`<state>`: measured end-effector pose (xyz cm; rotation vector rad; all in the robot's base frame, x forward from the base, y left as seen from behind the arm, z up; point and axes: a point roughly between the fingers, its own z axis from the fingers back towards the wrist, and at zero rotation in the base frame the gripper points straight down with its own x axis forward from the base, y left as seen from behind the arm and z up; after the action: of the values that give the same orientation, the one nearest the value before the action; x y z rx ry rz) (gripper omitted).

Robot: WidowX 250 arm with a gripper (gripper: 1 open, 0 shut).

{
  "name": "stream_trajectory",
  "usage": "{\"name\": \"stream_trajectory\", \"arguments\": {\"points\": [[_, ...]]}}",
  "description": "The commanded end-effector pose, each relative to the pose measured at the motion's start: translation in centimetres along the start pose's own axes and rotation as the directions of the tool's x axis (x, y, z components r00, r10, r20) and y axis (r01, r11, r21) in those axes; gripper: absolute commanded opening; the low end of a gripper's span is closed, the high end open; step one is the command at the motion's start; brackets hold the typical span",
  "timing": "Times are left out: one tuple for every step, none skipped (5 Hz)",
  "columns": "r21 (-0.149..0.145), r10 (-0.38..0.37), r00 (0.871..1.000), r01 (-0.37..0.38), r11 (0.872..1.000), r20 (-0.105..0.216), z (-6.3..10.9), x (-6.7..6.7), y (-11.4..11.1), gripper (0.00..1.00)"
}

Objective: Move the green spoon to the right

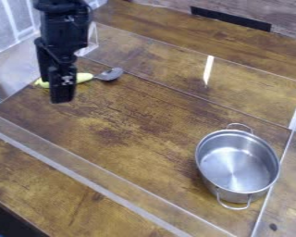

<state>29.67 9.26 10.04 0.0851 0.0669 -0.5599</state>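
In the camera view, your gripper [64, 93] is wide open, its two fingers well apart, with nothing in its hold. It hangs at the left of the view, in front of part of the green spoon [79, 80]. You can see the spoon lying on the wooden table [144, 130], its yellow-green handle partly hidden and its grey metal bowl pointing to the right of the view. The steel pot [237, 164] sits well apart from it, nearer you at the right, with looped handles at its rim.
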Motion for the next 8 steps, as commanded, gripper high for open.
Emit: {"name": "stream_trajectory", "arguments": {"points": [[0.101, -0.104, 0.993, 0.098, 0.99, 0.063, 0.6, 0.7, 3.6, 1.0], [0.148, -0.195, 0.976, 0.179, 0.973, 0.1, -0.5, 1.2, 5.5, 1.0], [0.182, -0.239, 0.962, 0.214, 0.96, 0.128, -1.6, 1.2, 6.4, 1.0], [0.199, -0.267, 0.951, 0.234, 0.951, 0.154, -2.6, 1.2, 7.1, 1.0], [0.201, -0.274, 0.943, 0.237, 0.951, 0.187, -1.8, 0.9, 7.7, 1.0], [0.212, -0.294, 0.933, 0.25, 0.945, 0.208, -0.8, 1.1, 8.6, 1.0], [0.21, -0.376, 0.898, 0.331, 0.92, 0.23, -1.7, 1.8, 9.2, 1.0], [0.207, -0.439, 0.862, 0.395, 0.895, 0.253, -2.6, 2.1, 9.6, 1.0]]}}
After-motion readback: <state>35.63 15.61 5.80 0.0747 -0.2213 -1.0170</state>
